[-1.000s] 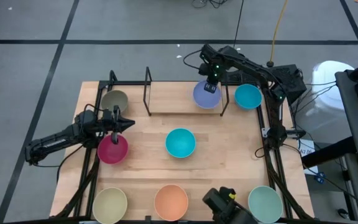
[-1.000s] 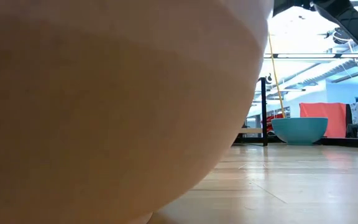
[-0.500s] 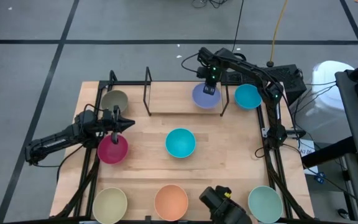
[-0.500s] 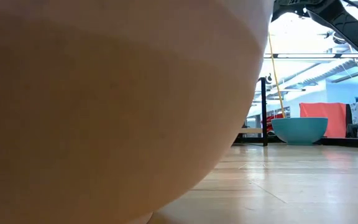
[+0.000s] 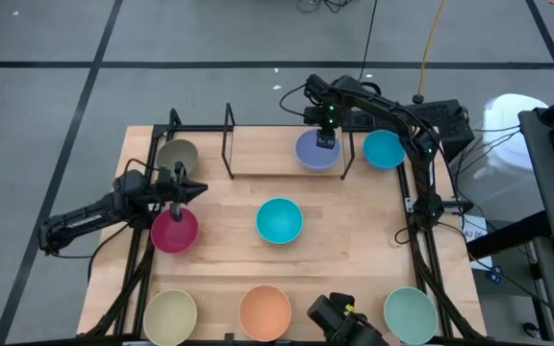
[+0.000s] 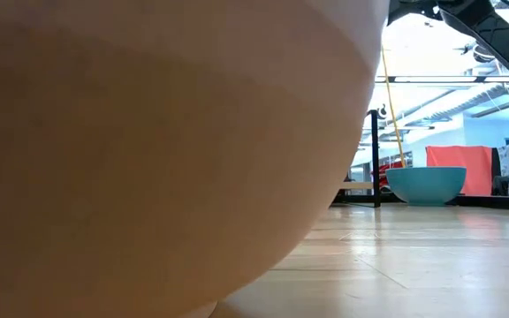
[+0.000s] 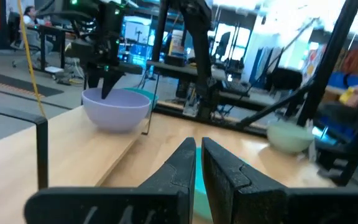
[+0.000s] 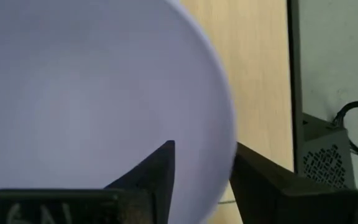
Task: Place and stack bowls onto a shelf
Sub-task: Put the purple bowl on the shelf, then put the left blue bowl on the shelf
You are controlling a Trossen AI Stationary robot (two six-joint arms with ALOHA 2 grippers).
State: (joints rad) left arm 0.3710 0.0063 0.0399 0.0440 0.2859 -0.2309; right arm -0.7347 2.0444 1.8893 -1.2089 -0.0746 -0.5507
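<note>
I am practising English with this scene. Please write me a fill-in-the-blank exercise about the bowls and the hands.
1. The right hand is letting go of the rim of the ____ bowl.
2. That bowl sits on the ____.
3. The left hand is above the ____ bowl.

Missing words: lavender; shelf; magenta

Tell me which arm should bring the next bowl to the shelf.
Left. Its tool hangs shut at the magenta bowl, gripping nothing, and the olive-grey bowl is close by. The right tool is just letting go of the rim of the lavender bowl on the shelf.
</note>
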